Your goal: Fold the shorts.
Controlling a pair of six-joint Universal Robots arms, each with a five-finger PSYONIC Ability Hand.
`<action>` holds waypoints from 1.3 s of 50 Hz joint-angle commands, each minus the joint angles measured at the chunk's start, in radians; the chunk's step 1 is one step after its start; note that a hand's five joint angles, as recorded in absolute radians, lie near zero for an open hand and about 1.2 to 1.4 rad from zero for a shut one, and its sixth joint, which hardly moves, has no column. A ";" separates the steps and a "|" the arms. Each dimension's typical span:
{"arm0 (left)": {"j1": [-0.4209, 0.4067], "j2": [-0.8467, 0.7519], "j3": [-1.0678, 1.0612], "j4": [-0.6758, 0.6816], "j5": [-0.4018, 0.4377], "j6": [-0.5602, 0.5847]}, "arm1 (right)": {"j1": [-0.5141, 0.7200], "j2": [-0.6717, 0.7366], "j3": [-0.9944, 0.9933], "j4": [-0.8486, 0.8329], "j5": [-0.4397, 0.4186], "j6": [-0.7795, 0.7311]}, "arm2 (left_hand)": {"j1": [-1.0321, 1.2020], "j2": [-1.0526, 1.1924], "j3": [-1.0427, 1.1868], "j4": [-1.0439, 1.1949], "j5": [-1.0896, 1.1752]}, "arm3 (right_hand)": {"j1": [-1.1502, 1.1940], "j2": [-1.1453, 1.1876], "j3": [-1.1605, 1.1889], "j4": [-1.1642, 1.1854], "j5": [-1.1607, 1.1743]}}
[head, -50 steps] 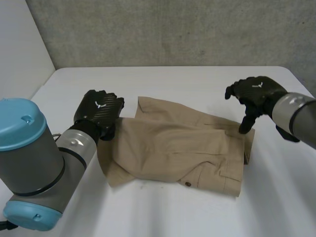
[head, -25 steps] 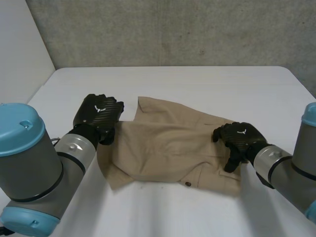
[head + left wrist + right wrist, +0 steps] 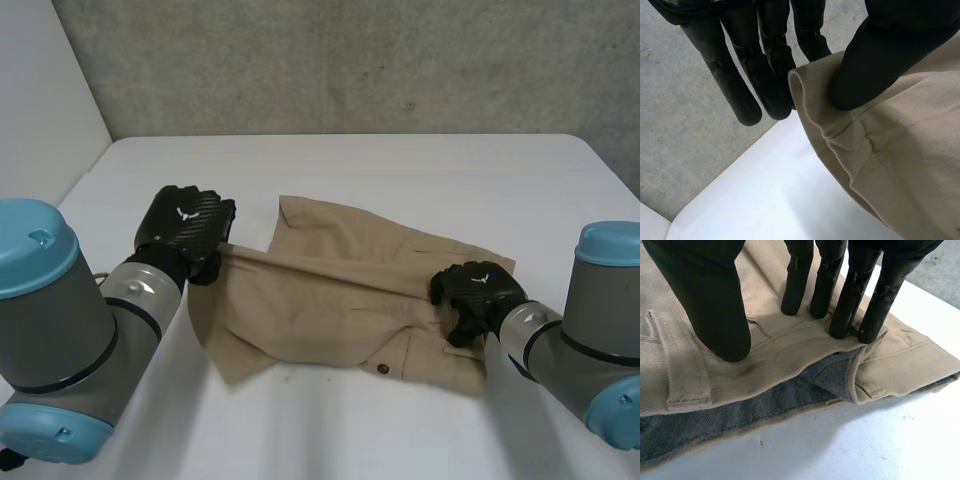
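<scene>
One pinch, L hand (image 3: 880, 55) on shorts (image 3: 320, 300); R hand (image 3: 478, 293) fingers (image 3: 844, 307) straight atop.

Soft, even light leaves a faint shadow beneath the shorts (image 3: 340, 295) on the white table (image 3: 400, 170).

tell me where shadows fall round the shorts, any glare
Head view: soft, even light, no glare; a faint shadow on the table along the near edge of the shorts. Right wrist view: a darker shadow under their lifted edge. Left wrist view: pale shade beneath the raised cloth.
</scene>
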 commanded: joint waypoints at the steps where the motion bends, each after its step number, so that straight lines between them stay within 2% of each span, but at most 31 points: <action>1: 0.001 -0.004 0.003 0.000 0.001 0.000 | 0.000 -0.004 0.009 -0.007 -0.002 0.001 | 0.285 0.200 0.205 0.197 0.232 | 0.179 0.121 0.092 0.120 0.089; 9: 0.007 -0.006 0.006 0.000 0.001 0.002 | 0.002 0.004 0.009 -0.050 -0.001 -0.011 | 0.285 0.200 0.205 0.197 0.232 | 0.470 0.412 0.382 0.411 0.380; 17: 0.013 -0.006 0.008 0.000 0.001 0.002 | 0.000 0.019 0.007 -0.050 0.001 -0.051 | 0.285 0.200 0.205 0.197 0.232 | 0.573 0.514 0.485 0.513 0.483; 26: 0.013 -0.006 0.009 0.000 0.001 0.002 | 0.000 0.041 0.002 -0.050 0.002 -0.061 | 0.285 0.200 0.205 0.197 0.232 | 0.576 0.518 0.488 0.517 0.486; 28: 0.013 -0.006 0.009 0.000 0.001 0.002 | 0.000 0.041 0.002 -0.050 0.001 -0.061 | 0.285 0.200 0.205 0.197 0.232 | 0.678 0.620 0.590 0.619 0.588; 29: 0.013 -0.006 0.009 0.000 0.001 0.002 | 0.000 0.036 0.002 -0.050 0.001 -0.059 | 0.285 0.200 0.205 0.197 0.232 | 0.898 0.840 0.811 0.839 0.809; 32: 0.012 -0.006 0.009 0.000 0.001 0.002 | 0.000 0.023 -0.001 -0.050 0.001 -0.059 | 0.285 0.200 0.205 0.197 0.232 | 0.900 0.842 0.813 0.841 0.811; 35: 0.012 -0.003 0.012 0.000 -0.001 0.002 | 0.001 -0.022 -0.005 -0.051 -0.002 -0.059 | 0.285 0.200 0.205 0.197 0.232 | 0.900 0.842 0.813 0.841 0.811; 41: 0.009 0.023 0.020 -0.003 -0.004 0.002 | 0.006 -0.337 -0.037 -0.047 -0.013 -0.041 | 0.285 0.200 0.205 0.197 0.232 | 0.900 0.842 0.813 0.841 0.811; 44: 0.004 0.057 0.023 -0.012 -0.004 0.000 | 0.006 -0.392 -0.080 -0.024 -0.016 -0.033 | 0.285 0.200 0.205 0.197 0.232 | 0.900 0.842 0.813 0.841 0.811; 51: 0.003 0.221 0.045 -0.075 -0.004 -0.021 | -0.009 -0.464 -0.272 0.255 -0.031 -0.067 | 0.285 0.200 0.205 0.197 0.232 | 0.900 0.842 0.813 0.841 0.811; 52: 0.003 0.241 0.051 -0.083 -0.004 -0.028 | -0.011 -0.480 -0.330 0.336 -0.034 -0.082 | 0.285 0.200 0.205 0.197 0.232 | 0.900 0.842 0.813 0.841 0.811; 56: 0.006 0.332 0.087 -0.149 -0.002 -0.040 | -0.012 -0.496 -0.445 0.476 -0.037 -0.161 | 0.285 0.200 0.205 0.197 0.232 | 0.900 0.842 0.813 0.841 0.811; 65: 0.013 0.372 0.121 -0.273 0.033 -0.043 | -0.012 -0.450 -0.524 0.627 -0.030 -0.252 | 0.285 0.200 0.205 0.197 0.232 | 0.900 0.842 0.813 0.841 0.811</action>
